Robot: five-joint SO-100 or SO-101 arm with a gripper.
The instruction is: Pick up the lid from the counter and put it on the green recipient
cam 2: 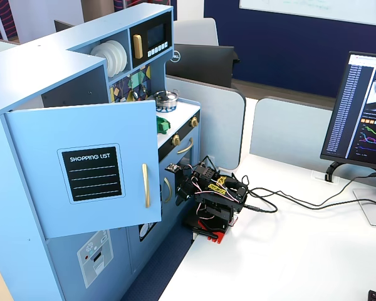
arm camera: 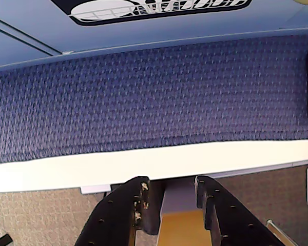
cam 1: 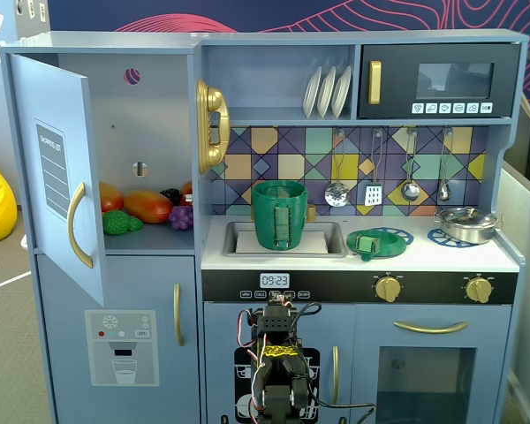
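Gripper [arm camera: 169, 197]: wrist view is showing it, jaws standing narrowly apart, gripping nothing, facing blue carpet.
Arm [cam 1: 278, 371]: sitting folded below the counter [cam 1: 442, 258].
Lid [cam 1: 368, 243]: lying on the left burner ring.
Green recipient [cam 1: 280, 215]: standing in the sink; a fixed view is hiding it behind the door [cam 2: 88, 169].

A fixed view faces the toy kitchen [cam 1: 274, 221] head-on from near, the arm [cam 1: 278, 371] at its bottom edge. Another fixed view stands far left and high, looking across the open door [cam 2: 94, 166] to the desk. Both share the arm. The wrist view looks down at carpet [arm camera: 154, 97].
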